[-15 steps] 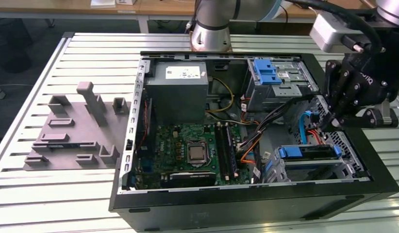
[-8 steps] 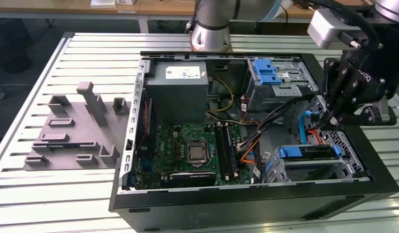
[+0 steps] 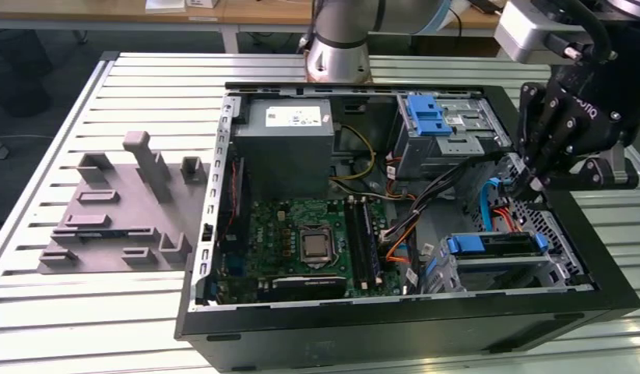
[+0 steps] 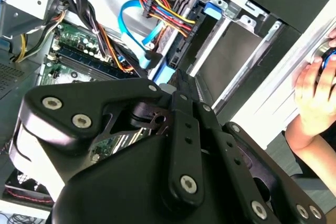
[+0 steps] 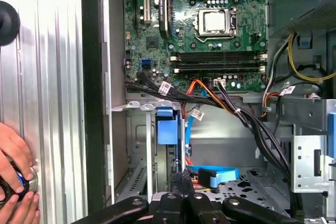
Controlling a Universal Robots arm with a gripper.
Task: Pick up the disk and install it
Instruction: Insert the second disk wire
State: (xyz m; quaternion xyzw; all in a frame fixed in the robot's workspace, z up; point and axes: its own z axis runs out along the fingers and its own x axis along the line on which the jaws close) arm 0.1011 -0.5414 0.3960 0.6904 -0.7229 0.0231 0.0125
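Note:
The disk (image 3: 499,248) lies in the lower drive cage at the open computer case's corner, on the exterior view's right, with its blue carrier bracket (image 3: 465,244) at one end. In the first wrist view the blue bracket (image 5: 167,128) shows edge-on inside the silver cage. My gripper (image 3: 530,187) hangs just above that cage, black fingers pressed together with nothing between them. In both wrist views the joined fingertips (image 5: 184,179) (image 4: 176,77) point down at the cage, next to a blue flat cable (image 5: 218,174).
The black case (image 3: 403,319) lies open on a slatted metal table (image 3: 112,312). Inside are a motherboard (image 3: 310,241), a grey power-supply box (image 3: 289,144), an upper cage with a blue clip (image 3: 429,117) and loose cables (image 3: 403,210). A grey fixture block (image 3: 123,210) stands beside it. A person's hand (image 5: 13,174) rests at the table edge.

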